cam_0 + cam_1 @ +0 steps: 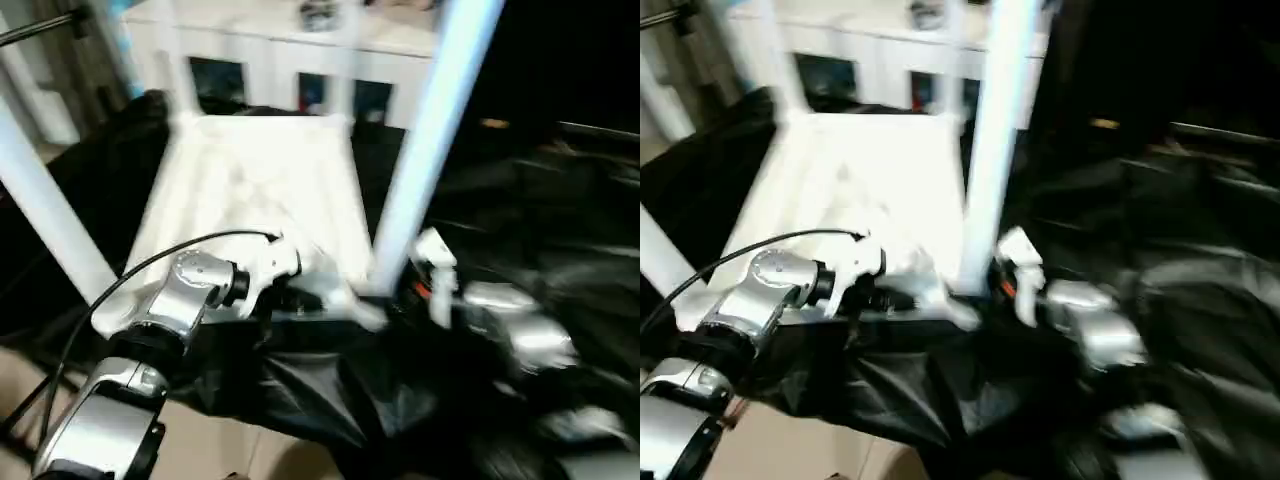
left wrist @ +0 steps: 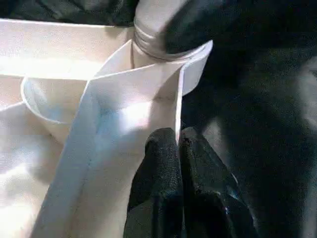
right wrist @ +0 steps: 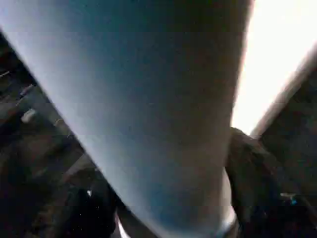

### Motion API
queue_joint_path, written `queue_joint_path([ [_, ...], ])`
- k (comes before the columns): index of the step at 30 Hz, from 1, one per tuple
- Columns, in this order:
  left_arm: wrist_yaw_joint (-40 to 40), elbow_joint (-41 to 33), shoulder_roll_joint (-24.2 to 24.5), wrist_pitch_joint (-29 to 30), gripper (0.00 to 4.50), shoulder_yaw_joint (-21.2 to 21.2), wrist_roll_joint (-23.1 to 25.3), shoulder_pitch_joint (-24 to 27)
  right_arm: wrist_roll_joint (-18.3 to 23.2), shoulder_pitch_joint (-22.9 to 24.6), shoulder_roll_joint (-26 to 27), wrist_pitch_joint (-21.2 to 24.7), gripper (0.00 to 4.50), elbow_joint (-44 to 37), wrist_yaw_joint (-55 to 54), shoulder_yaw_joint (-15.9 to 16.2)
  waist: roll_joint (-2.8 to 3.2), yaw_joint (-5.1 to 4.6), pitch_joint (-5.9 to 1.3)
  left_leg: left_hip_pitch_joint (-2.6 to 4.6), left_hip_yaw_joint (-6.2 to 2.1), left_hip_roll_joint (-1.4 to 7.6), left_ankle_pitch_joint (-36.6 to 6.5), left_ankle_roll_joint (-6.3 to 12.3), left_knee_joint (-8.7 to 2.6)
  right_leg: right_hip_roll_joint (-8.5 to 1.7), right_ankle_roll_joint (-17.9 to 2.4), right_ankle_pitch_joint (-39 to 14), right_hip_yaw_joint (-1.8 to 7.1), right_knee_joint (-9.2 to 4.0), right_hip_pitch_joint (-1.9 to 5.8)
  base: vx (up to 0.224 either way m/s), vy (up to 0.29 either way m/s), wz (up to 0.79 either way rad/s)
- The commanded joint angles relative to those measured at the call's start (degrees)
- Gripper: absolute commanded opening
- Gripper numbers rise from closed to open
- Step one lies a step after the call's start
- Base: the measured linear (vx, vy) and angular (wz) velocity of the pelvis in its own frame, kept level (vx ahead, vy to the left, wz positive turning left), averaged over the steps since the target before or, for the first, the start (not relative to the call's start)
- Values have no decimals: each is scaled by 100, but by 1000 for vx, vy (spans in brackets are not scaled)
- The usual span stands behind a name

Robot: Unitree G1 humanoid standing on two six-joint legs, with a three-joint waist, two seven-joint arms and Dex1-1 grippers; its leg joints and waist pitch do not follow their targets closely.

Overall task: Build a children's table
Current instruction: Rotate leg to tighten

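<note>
tabletop (image 1: 255, 185): upside down, centre frame on black sheet | leg (image 1: 425, 150): upright in lower-right corner socket, axis vertical | right gripper (image 3: 163, 208): fingers straddle leg base, grasp uncertain, nearest | left gripper (image 2: 179, 144): fingers clenched against tabletop rim.

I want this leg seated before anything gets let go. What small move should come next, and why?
Probably close the right end effector on the leg near its base and press it into the corner socket. The leg stands upright at the tabletop's near right corner, its ringed end still showing above the socket. The left end effector is shut on the tabletop edge beside it, bracing it.
</note>
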Motion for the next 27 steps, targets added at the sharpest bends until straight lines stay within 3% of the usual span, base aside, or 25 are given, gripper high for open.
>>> queue_joint_path([
  [1,557,-93,-364,221,0,-44,82,-69,-340,-121,415,106,262,366,-859,203,-22,-24,-290,20,-63,97,-1775,-82,-408,-244,-1059,-1982,174,-460,205,0,0,0],
  [7,1073,-390,-714,607,0,-41,105,37,-590,-329,955,-87,261,875,-1981,147,-9,-49,-292,8,-43,87,-1625,-18,-400,-231,-1115,-1739,172,-442,216,0,0,0],
  [9,1065,-495,-785,648,0,-82,63,88,-515,-389,1040,-210,316,987,-1790,176,-6,-55,-302,-1,-44,89,-1588,24,-393,-238,-1118,-1687,173,-440,228,0,0,0],
  [14,871,-530,-738,535,0,-115,36,127,-545,-415,898,-353,360,866,-1443,292,-16,-77,-323,-29,-25,80,-1281,183,-366,-212,-1263,-1042,169,-384,266,0,0,0],
  [16,678,-534,-613,452,0,-115,16,141,-459,-352,703,-453,368,685,-914,338,2,-72,-331,-20,-22,82,-1197,260,-355,-215,-1344,-853,165,-365,281,0,0,0],
  [20,303,-587,-417,323,0,-149,-47,187,-279,-220,396,-606,368,397,-54,421,-15,-45,-330,-22,-12,94,-1205,396,-341,-217,-1432,-683,159,-356,302,0,0,0],
  [27,-508,-470,1,-31,0,-240,-82,149,184,156,-278,-241,368,-411,1755,620,-1,84,-320,3,10,141,-1236,434,-336,-212,-1544,-668,151,-330,285,0,0,0],
])
